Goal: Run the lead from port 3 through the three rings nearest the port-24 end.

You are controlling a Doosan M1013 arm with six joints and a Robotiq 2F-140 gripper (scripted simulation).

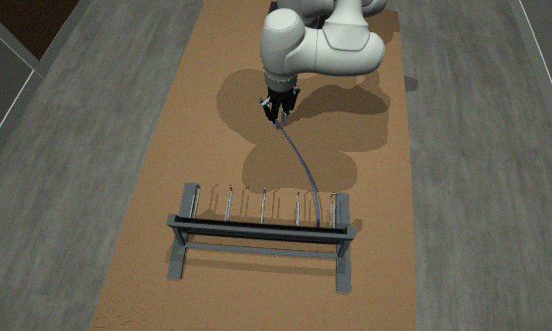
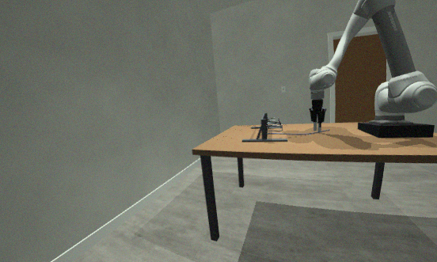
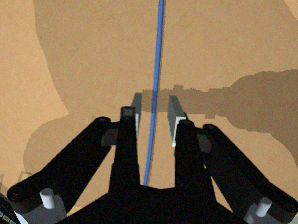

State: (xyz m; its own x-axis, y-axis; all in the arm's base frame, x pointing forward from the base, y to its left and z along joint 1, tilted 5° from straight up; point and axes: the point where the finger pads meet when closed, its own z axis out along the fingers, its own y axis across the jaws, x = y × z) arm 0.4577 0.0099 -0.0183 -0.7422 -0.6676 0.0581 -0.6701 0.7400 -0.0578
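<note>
The rack (image 1: 343,275) (image 2: 253,140) stands upright, its back towards the top camera, so the port-24 end is at left there. Three rings at that end (image 1: 194,205) (image 1: 228,205) (image 1: 263,207) hold no lead that I can see. The blue lead (image 1: 303,161) (image 2: 293,134) (image 3: 159,50) leaves the panel between the two rings at the port-1 end and curves to the gripper, low over the table. My gripper (image 1: 281,122) (image 2: 317,128) (image 3: 155,105) is partly open, pointing down, fingertips close to the table. The lead passes between the fingers with gaps on both sides. Ring gaps are too small to see.
The other two rings (image 1: 298,210) (image 1: 333,210) stand either side of the lead's exit. The table's (image 1: 380,265) (image 2: 222,144) long edges lie beyond both rack ends. The arm's base (image 2: 396,130) is on the side of the gripper away from the rack.
</note>
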